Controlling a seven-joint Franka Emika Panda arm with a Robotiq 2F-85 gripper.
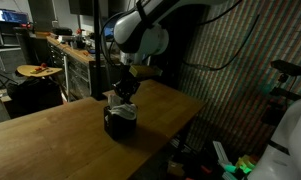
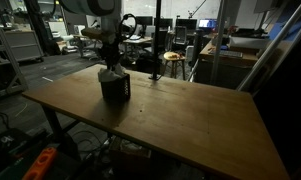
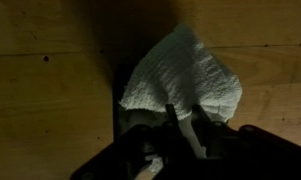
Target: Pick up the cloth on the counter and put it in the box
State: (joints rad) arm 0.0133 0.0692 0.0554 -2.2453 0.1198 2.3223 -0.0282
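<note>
A small dark box (image 1: 120,124) stands on the wooden table; it also shows in the exterior view (image 2: 114,89) from the other side. My gripper (image 1: 121,93) hangs right above the box in both exterior views (image 2: 111,68). In the wrist view the gripper (image 3: 183,118) is shut on a white cloth (image 3: 185,72). The cloth lies bunched in the top of the dark box (image 3: 130,45). A bit of white cloth (image 1: 117,98) shows at the box's top rim. The inside of the box is too dark to see.
The wooden table (image 2: 180,115) stretches wide around the box, with its edges near the box on one side (image 1: 180,118). Desks, stools and lab clutter (image 2: 172,60) stand beyond the table. A patterned wall (image 1: 230,80) is close behind the arm.
</note>
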